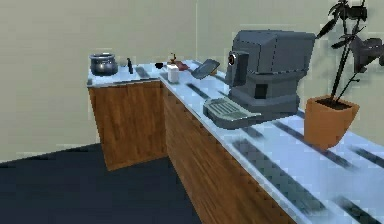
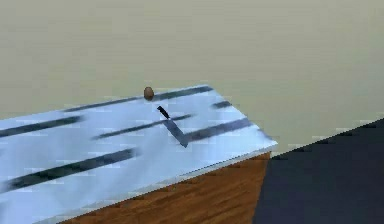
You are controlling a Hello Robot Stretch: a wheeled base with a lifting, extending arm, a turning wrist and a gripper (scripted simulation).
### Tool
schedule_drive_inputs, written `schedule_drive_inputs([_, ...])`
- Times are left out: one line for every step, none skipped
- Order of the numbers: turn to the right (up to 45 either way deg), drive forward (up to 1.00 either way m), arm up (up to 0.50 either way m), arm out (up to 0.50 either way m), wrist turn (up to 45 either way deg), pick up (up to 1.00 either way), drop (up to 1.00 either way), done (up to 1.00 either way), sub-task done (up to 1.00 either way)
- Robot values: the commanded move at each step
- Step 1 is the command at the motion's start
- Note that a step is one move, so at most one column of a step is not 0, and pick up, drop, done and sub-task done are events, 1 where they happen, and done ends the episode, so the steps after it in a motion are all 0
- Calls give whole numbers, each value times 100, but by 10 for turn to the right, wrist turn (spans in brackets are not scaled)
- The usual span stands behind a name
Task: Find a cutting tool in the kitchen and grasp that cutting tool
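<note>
Wooden counter [image 2: 205,196]: I count one knife [image 2: 172,127], one brown blob [image 2: 148,93] farther back; gripper's state I cannot tell.

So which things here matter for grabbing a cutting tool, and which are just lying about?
For the job:
- knife, lying on the counter

Just lying about:
- small brown round thing
- coffee machine
- potted plant
- dark pot
- white cup
</note>
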Motion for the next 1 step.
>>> schedule_drive_inputs([0,0,50,0,0,0,0,0,0])
